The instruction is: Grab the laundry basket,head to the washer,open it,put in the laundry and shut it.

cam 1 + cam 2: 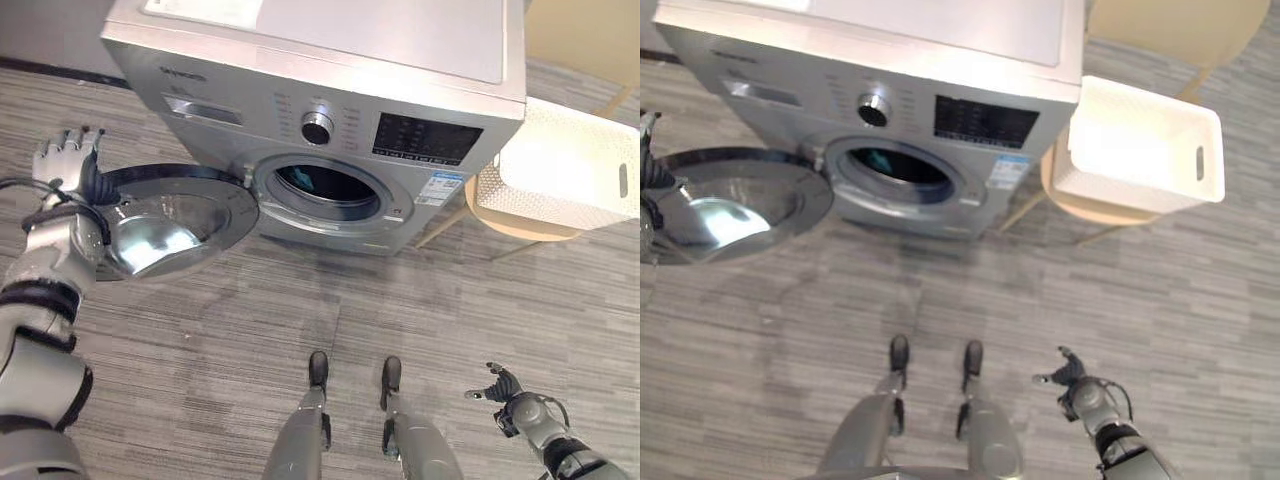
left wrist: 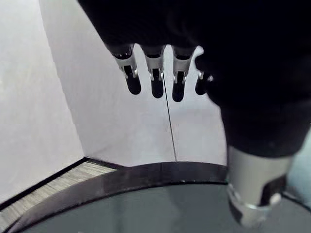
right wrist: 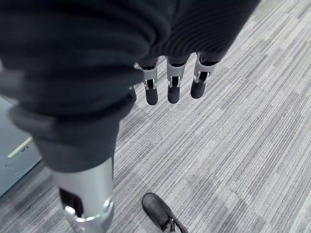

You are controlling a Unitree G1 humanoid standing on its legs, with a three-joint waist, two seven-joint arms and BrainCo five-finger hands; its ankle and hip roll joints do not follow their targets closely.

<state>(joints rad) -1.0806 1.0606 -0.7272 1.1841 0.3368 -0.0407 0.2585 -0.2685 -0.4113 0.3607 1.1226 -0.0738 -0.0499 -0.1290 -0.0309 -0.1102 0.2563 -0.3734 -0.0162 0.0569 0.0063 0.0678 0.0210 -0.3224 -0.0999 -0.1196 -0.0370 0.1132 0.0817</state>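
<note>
Two hands empty, washer (image 1: 330, 110) door (image 1: 165, 215) swung wide.
I kept my left hand (image 1: 68, 155), fingers straight, beside the door's rim at left frame; laundry basket (image 1: 1140, 150) waited upper right on a stool (image 1: 1095, 210); right hand (image 1: 1072, 375) hung relaxed, lower right.

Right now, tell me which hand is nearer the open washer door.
Left. The left hand is up at the outer edge of the washer door, fingers straight. The right hand hangs low over the floor, far from it on the other side.

— Left hand (image 1: 68, 158)?
— Raised out to the left side, fingers (image 2: 156, 82) straight and relaxed, holding nothing.
— Right hand (image 1: 503, 386)?
— Low at the right side, fingers (image 3: 171, 87) straight, spread, empty.
</note>
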